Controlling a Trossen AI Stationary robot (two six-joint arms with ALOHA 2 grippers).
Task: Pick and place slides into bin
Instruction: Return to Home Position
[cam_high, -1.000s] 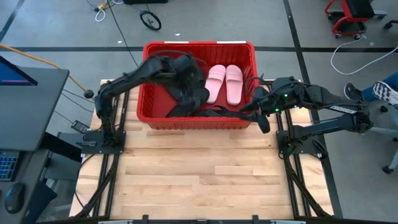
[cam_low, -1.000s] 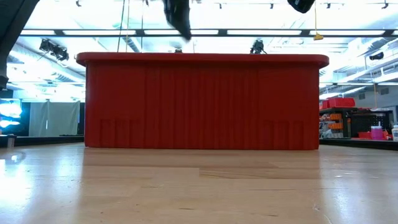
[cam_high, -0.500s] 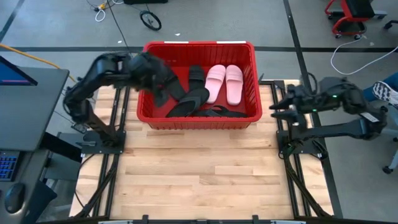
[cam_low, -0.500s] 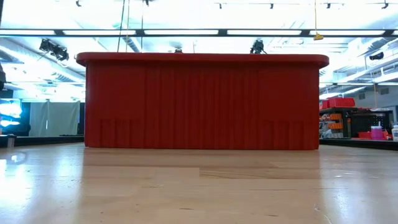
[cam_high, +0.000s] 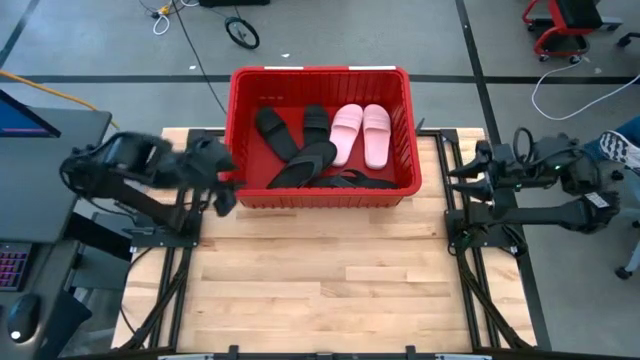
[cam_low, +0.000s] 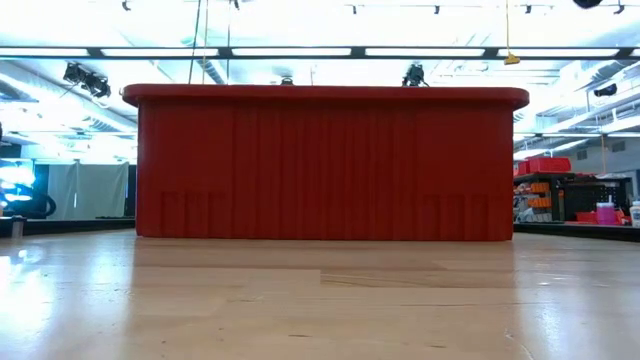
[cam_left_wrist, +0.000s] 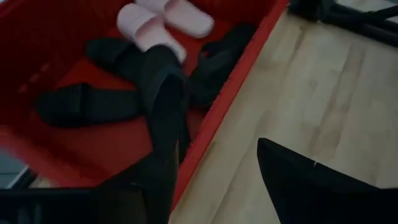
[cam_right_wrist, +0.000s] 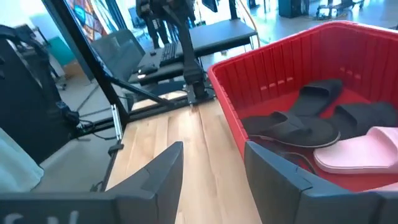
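A pale wooden worktop (cam_high: 320, 290) stands on a grey shop floor, with cables and wheeled stands around it and long ceiling lights in the low view.

The left gripper (cam_high: 222, 190) hangs near the worktop's left edge, just beside the near left corner of the bin (cam_high: 320, 72). Its wrist view shows the two dark fingers (cam_left_wrist: 298, 186) spread apart with only bare wood between them, so it is released and carries nothing. The right gripper (cam_high: 462, 180) sits over the worktop's right edge, apart from the bin's right wall. Its fingers (cam_right_wrist: 280, 174) are likewise spread and empty.

Farther out, the bin stands against the middle of the far edge. Inside it lie the slides. The two pink slides (cam_high: 362, 133) are side by side toward the right wall. Two black wide-strap slides (cam_high: 275, 128) lie to their left, and the black flip-flops (cam_high: 305, 165) lie across the near part of the floor. I count six, all inside.

The placing looks finished, and what remains is parking the arms. For the left arm that calls for care, since its open fingers are close to the slotted red wall. Lifting and drawing straight away from the corner would avoid hooking a rib or shoving the bin. The right arm has free room and can fold back directly.
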